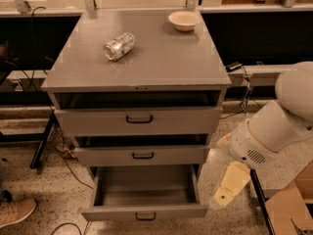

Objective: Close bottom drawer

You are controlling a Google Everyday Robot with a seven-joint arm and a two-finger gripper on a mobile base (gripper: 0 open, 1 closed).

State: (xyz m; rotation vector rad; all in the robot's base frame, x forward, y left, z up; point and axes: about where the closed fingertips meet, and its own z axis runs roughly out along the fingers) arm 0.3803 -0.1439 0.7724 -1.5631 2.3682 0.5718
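Note:
The bottom drawer [145,211] of the grey metal cabinet [142,67] is pulled far out, and its inside looks empty. Its small black handle [145,216] sits on the low front panel near the bottom edge of the view. My gripper [226,187], a cream-coloured piece at the end of the white arm [274,126], hangs low to the right of the cabinet, beside the open drawer's right front corner and apart from it. It holds nothing that I can see.
The middle drawer [142,154] and top drawer [138,119] stand slightly out. A crushed can [119,46] and a pale bowl [184,20] lie on the cabinet top. A cardboard box [288,209] is at bottom right, a shoe [14,212] at bottom left, cables on the floor.

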